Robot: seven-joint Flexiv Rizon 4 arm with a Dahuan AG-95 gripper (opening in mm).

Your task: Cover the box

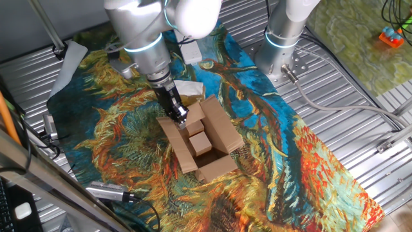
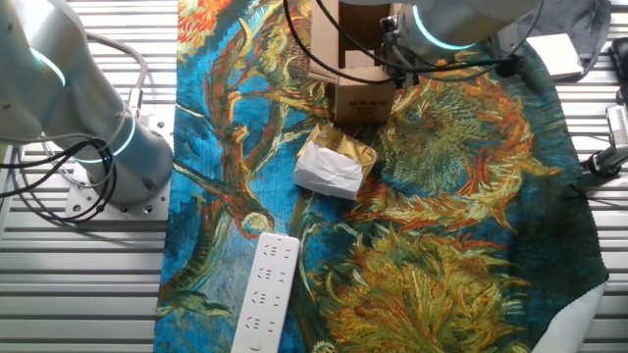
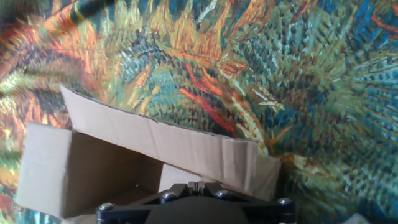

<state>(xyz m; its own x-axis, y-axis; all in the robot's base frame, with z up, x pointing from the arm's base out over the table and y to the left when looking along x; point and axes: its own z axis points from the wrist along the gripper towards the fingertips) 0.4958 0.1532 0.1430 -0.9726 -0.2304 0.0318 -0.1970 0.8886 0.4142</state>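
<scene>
Gripper (image 1: pixel 179 116) fingers look pressed together, nothing held, tip at the box (image 1: pixel 201 140) rim beside its far flap. Box sits open mid-cloth (image 1: pixel 309 154), flaps splayed, small cardboard blocks (image 1: pixel 199 143) inside. Crumpled paper packet (image 2: pixel 335 165) just beside the box; white power strip (image 2: pixel 265 291) well apart from it.

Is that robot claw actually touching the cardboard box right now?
Cannot tell. In one fixed view the gripper tip overlaps the box at a flap edge, but no gap or contact shows plainly; the hand view hides the fingertips.
</scene>
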